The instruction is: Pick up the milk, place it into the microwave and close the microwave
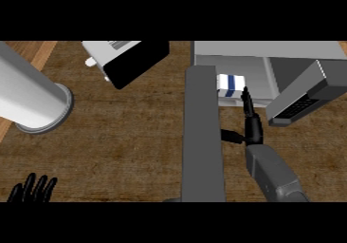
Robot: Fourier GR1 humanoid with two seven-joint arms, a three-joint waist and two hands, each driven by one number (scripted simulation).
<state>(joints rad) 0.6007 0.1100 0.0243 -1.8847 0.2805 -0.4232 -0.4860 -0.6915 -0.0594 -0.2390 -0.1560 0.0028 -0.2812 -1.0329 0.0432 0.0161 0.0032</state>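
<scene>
The milk (229,84), a white carton with a blue stripe, stands inside the open microwave (274,50) at the upper right, just past its front edge. My right hand (252,124) reaches in from below with fingers straight; the fingertips (245,92) lie against the carton's right side and the thumb sticks out to the left. The microwave's door (203,137) is swung open and shows as a long grey slab running down the middle, left of my right forearm. My left hand (32,189) rests open at the lower left edge, fingers up.
A big white cylinder (26,92) lies on the wooden counter (127,142) at the left. A grey appliance with a black panel (134,61) sits at the top centre. The microwave's keypad block (305,97) juts out to the right of my right hand.
</scene>
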